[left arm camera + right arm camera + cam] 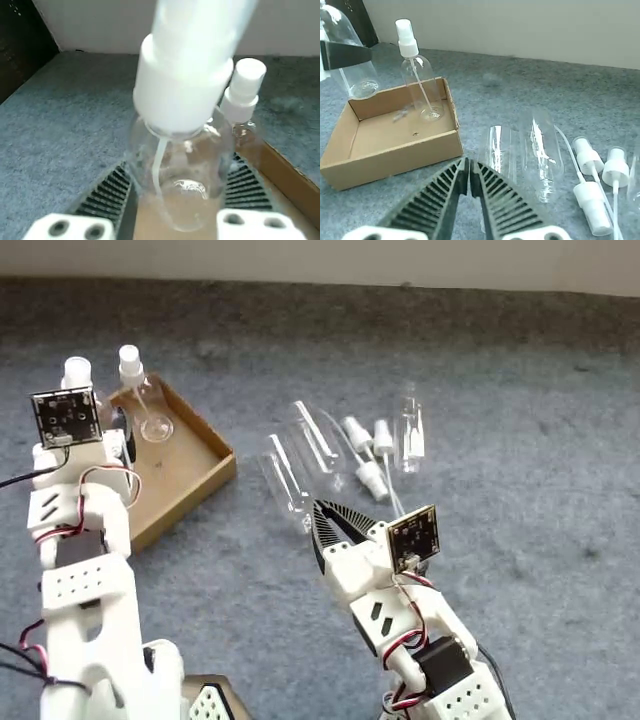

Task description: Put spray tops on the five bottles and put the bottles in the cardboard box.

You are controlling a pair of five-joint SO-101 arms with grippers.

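Altogether 5 bottles show: 2 wear spray tops and stand upright, 3 lie bare. The capped bottle (180, 165) in the left gripper (175, 210) is clamped between both jaws, long axis vertical, nozzle up, over a corner of the cardboard box (185, 460); whether its base touches the floor I cannot tell. The second capped bottle (150, 405) stands inside the box, just beside it. The 3 bare bottles (283, 480) lie flat on the carpet (520, 500), long axes running roughly away from the arms, with 3 loose spray tops (372, 480) between 2 of them and the third. The right gripper (469, 167), jaws nearly together and empty, sits near the closest bare bottle.
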